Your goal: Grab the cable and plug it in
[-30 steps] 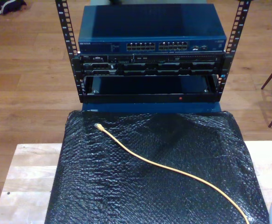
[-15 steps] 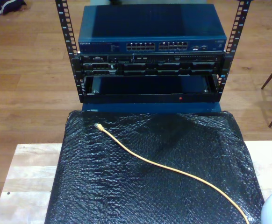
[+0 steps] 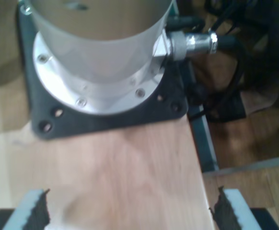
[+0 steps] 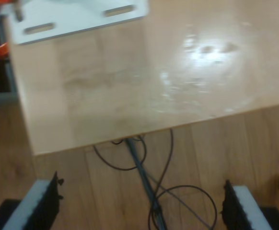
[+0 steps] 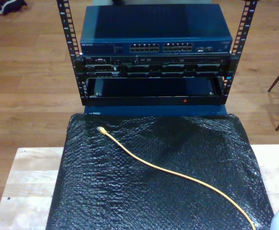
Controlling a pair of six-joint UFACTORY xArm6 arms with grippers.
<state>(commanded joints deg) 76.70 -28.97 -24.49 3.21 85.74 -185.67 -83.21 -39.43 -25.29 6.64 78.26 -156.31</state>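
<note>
Cable (image 5: 178, 175) (yellow-orange) loose on black wrap (image 5: 130, 201) | switch (image 5: 156, 31) label unreadable | both hands wide, empty

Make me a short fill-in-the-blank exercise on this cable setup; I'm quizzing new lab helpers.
1. The yellow cable lies on a sheet of black ____.
2. The cable's plug points toward the blue network ____ in the rack.
3. In the second wrist view, my second claw stands ____, nothing between its pads.
4. My first claw hangs over a ____ tabletop.

Missing words: bubble wrap; switch; open; wooden
</note>
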